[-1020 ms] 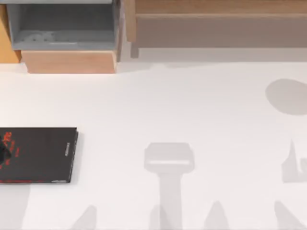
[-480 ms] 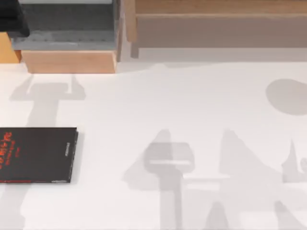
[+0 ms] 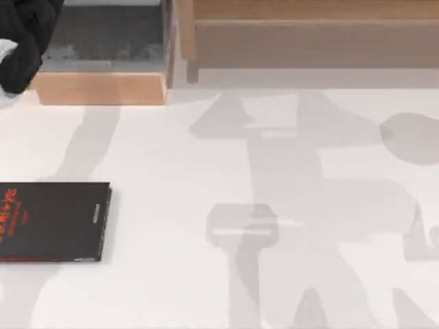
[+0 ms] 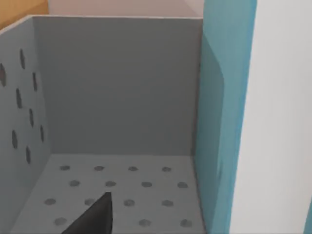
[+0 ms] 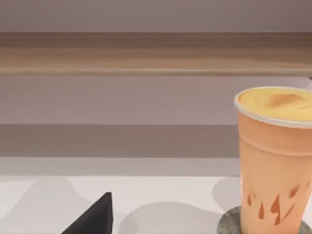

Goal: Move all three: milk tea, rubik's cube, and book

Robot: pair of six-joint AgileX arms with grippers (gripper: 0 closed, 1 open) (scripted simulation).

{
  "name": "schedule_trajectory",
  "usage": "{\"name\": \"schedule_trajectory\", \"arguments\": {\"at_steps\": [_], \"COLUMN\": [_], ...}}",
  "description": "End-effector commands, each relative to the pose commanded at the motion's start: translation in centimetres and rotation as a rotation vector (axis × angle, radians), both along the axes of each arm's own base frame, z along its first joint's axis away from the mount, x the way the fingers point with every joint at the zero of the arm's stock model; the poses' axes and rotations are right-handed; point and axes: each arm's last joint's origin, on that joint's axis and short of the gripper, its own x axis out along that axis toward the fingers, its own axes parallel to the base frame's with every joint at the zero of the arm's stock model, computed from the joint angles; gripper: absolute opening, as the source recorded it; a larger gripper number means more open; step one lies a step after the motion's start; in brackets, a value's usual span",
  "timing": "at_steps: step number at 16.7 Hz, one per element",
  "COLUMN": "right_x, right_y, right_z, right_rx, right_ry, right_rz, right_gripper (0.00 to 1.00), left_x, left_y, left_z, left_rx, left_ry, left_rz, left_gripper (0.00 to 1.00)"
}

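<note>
The book [image 4: 222, 126], teal-covered with white page edges, stands upright and very close in the left wrist view, inside a grey perforated bin [image 4: 117, 87]. My left gripper [image 3: 19, 65] hangs over that bin's [image 3: 103, 34] left end at the table's far left. The milk tea [image 5: 273, 161], an orange cup with a foamy top, stands on a grey coaster [image 5: 229, 225] on the table. My right gripper is open, and its one visible fingertip [image 5: 97, 217] is well apart from the cup. The rubik's cube is out of view.
A thin black book with red lettering [image 3: 55, 221] lies flat at the table's left edge. A long wooden shelf [image 3: 309, 27] runs along the back right. The bin sits on a wooden block [image 3: 99, 89]. Arm shadows cross the white table.
My left arm went from the left edge by the black book up to the grey bin. Arm shadows have spread across the middle and right of the table. The black book has not moved.
</note>
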Motion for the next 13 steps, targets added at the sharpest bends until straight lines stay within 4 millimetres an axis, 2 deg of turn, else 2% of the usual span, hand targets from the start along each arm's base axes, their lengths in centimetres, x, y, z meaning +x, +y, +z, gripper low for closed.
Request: {"name": "schedule_trajectory", "arguments": {"at_steps": [2,4,10,13], "right_x": [0.0,0.0,0.0,0.0], "right_y": [0.0,0.0,0.0,0.0], "right_z": [0.0,0.0,0.0,0.0], "right_rx": [0.0,0.0,0.0,0.0], "right_ry": [0.0,0.0,0.0,0.0], "right_rz": [0.0,0.0,0.0,0.0], "right_gripper": [1.0,1.0,1.0,1.0], "left_x": [1.9,2.9,3.1,4.2], "left_y": [-0.9,-1.4,-1.2,-1.4], "left_z": [-0.5,-0.8,-0.9,-0.9], "left_rx": [-0.004,-0.006,-0.006,-0.006], "left_ry": [-0.028,-0.044,-0.044,-0.047], "left_rz": [0.0,0.0,0.003,0.0], "left_gripper": [1.0,1.0,1.0,1.0]}}
